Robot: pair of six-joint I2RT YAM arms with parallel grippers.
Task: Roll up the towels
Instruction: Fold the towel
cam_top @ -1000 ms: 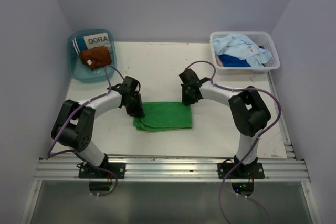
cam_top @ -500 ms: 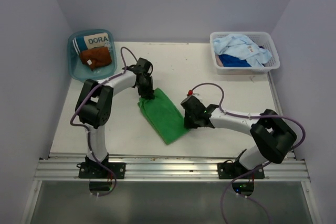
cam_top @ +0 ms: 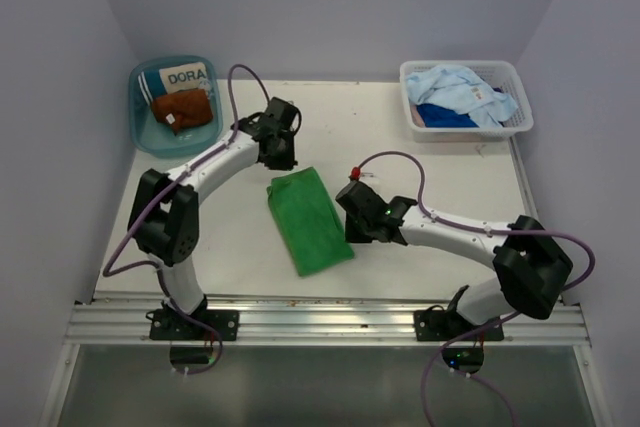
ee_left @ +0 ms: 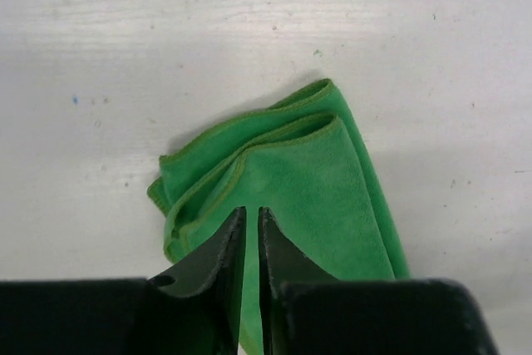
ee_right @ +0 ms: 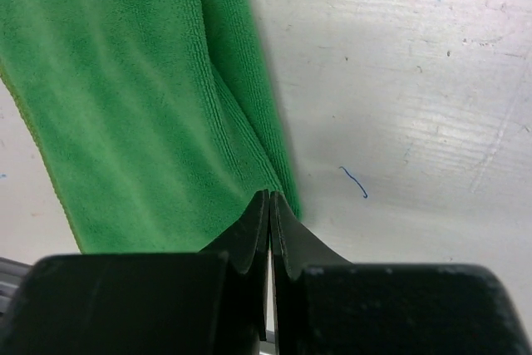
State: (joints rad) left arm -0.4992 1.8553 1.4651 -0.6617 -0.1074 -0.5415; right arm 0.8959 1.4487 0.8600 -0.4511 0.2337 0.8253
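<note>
A bright green towel lies folded in a long strip, slanted across the table's middle. My left gripper hovers just beyond its far end. In the left wrist view the towel's layered corner lies flat below my left gripper, whose jaws stand a narrow slit apart with nothing between them. My right gripper is at the towel's right edge. In the right wrist view my right gripper is shut and empty just above the towel's folded edge.
A white basket at the back right holds a light blue towel and a dark blue towel. A teal tub at the back left holds a rust-brown towel and the DORA item.
Both grippers swung the green towel from lying crosswise to slanted lengthwise. My left gripper has let go of its far end and pulled back from it. My right gripper stays at the right edge.
</note>
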